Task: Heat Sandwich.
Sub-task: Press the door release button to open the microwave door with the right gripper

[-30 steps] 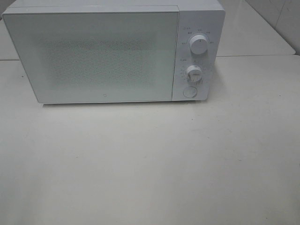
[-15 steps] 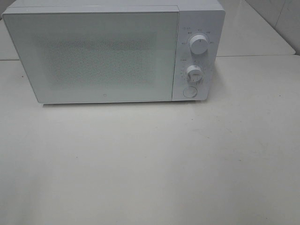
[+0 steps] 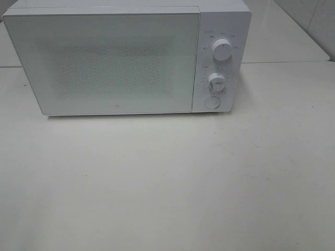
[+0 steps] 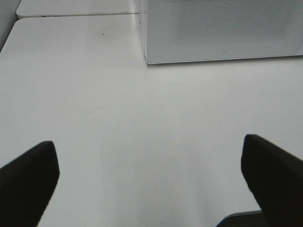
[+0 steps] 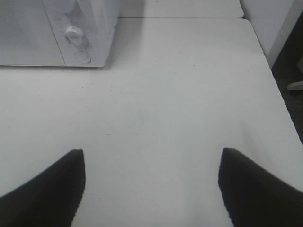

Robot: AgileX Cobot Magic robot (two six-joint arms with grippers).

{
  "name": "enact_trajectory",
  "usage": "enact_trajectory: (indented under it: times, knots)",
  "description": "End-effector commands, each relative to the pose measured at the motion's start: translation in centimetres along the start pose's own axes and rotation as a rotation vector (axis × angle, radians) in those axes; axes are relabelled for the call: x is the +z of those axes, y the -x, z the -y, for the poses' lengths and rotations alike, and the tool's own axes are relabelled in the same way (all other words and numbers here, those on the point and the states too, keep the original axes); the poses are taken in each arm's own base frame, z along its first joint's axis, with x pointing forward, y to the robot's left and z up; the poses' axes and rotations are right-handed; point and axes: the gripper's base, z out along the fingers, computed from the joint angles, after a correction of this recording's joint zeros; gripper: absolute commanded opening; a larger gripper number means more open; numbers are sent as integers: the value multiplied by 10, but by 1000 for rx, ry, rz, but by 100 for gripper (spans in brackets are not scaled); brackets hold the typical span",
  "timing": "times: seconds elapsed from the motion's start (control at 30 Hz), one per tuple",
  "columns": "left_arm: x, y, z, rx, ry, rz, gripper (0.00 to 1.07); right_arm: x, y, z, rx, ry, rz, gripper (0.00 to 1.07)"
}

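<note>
The boxy white microwave [image 3: 104, 63] is sitting shut, the sandwich is showing in no view, and the left fingers [image 4: 28, 182] and right fingers [image 5: 47, 189] are hanging apart, empty, so progress is looking unclear

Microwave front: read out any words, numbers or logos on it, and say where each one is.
Nothing on the microwave is clear enough to quote.
Print around the upper knob: too small and blurred to read.
Print around the lower knob: blurred, unreadable.
Tiny mark low on the door: too small to read.
Round button: no legible marking.
</note>
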Motion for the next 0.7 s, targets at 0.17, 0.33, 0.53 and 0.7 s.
enact_trajectory:
  times: [0.17, 0.33, 0.53, 0.7]
  knots:
    - [-3, -2, 1, -11, -6, 27, 101, 18, -28, -1, 51, -92, 31, 75]
    - [-3, -2, 1, -10, -5, 25, 101, 30, -31, -2, 46, -102, 37, 75]
    - [-2, -2, 1, -10, -5, 22, 101, 30, -31, -2, 44, -102, 37, 75]
    - [-2, -2, 1, -10, -5, 22, 101, 30, -31, -2, 44, -102, 37, 75]
